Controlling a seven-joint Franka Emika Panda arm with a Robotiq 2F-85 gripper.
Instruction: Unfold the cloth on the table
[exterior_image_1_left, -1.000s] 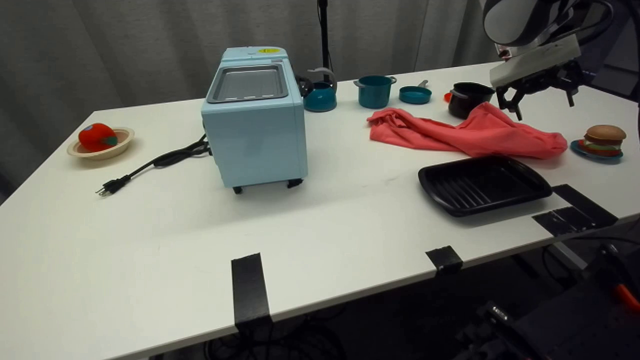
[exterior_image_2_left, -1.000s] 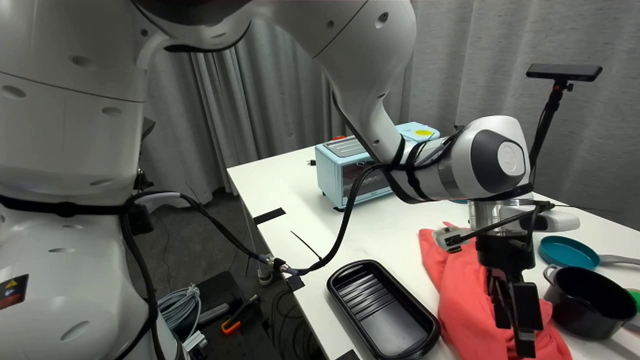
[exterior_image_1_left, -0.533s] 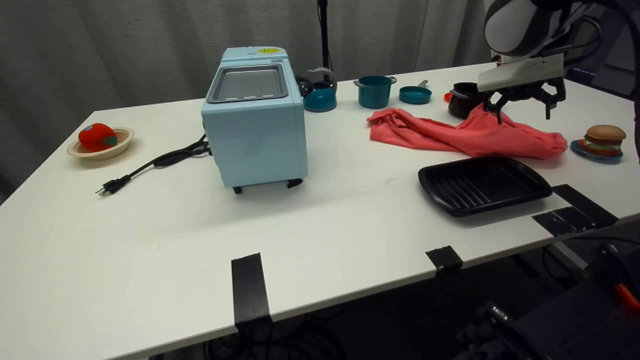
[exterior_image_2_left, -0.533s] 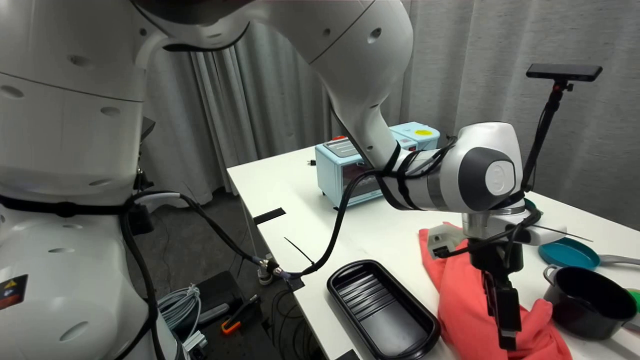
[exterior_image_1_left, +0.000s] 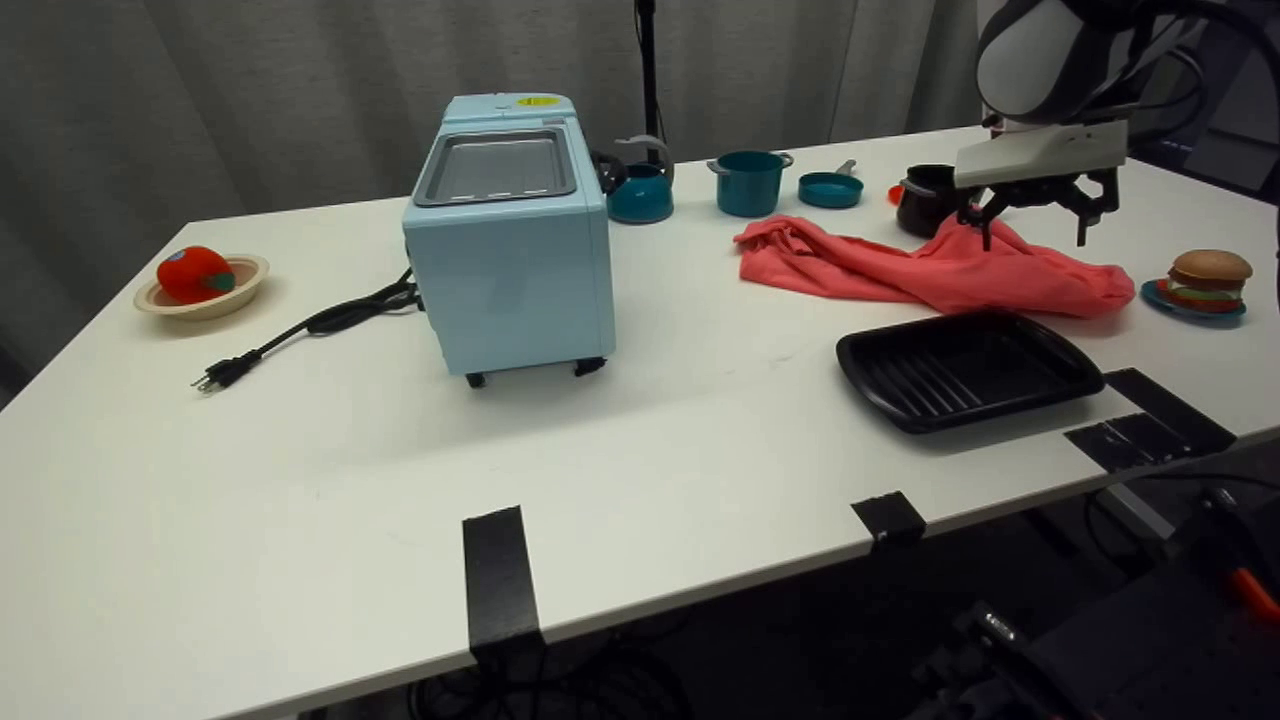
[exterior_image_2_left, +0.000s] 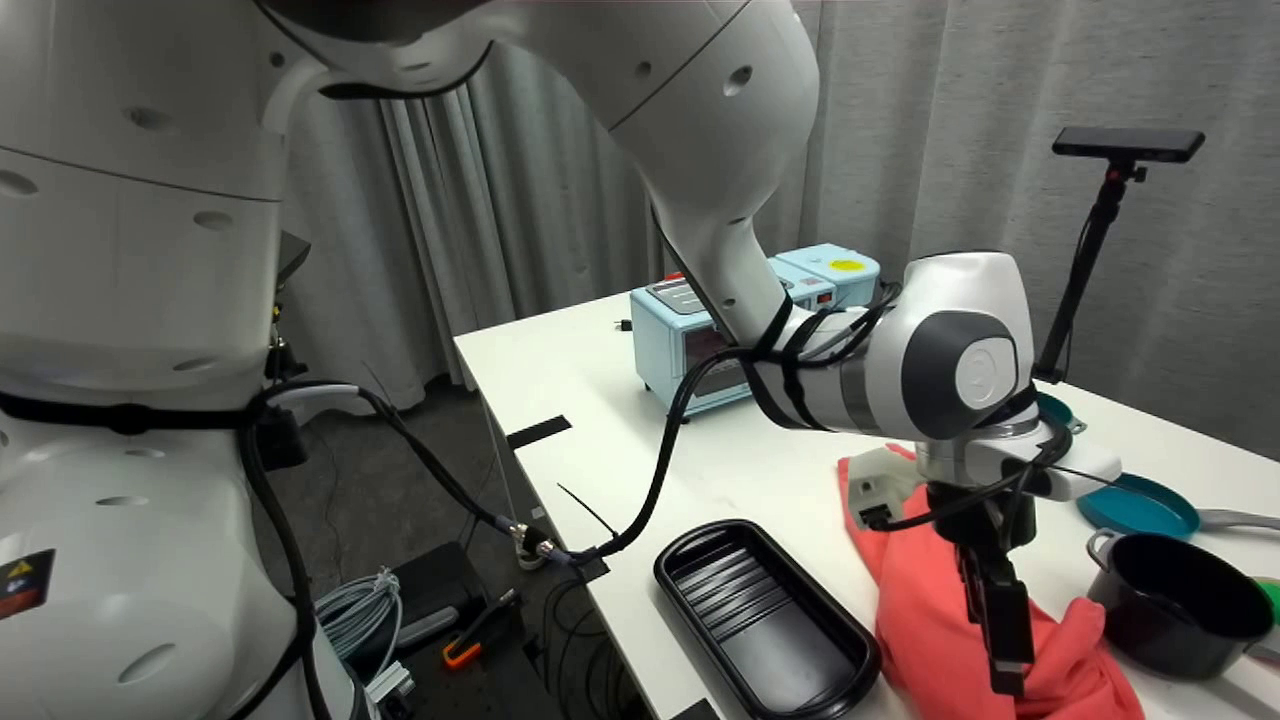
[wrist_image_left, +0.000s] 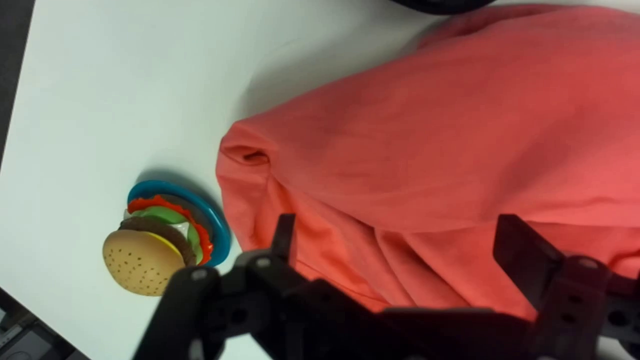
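The coral-red cloth (exterior_image_1_left: 860, 266) lies bunched in a long wrinkled heap on the white table (exterior_image_1_left: 660, 430). In an exterior view (exterior_image_2_left: 920, 610) my gripper hides part of it. In the wrist view the cloth (wrist_image_left: 430, 145) fills the right, with a smooth upper layer over loose folds and a small curled corner at its left end. My gripper (exterior_image_1_left: 1034, 242) points down over the raised part of the cloth, fingers wide apart and empty. In the wrist view folds show between the fingertips (wrist_image_left: 396, 220). I cannot tell whether the fingertips touch the fabric.
A black grill pan (exterior_image_1_left: 970, 370) lies close to the cloth, near the table edge. A black pot (exterior_image_2_left: 1180, 600) stands on the cloth's opposite side. A toy burger on a blue plate (wrist_image_left: 165, 235) sits by the cloth's end. The light-blue toaster oven (exterior_image_1_left: 510, 260) stands farther along.
My gripper has come down toward the cloth and turned more level; it has also shifted sideways over the heap. The fingers stay apart. The cloth has not visibly moved.
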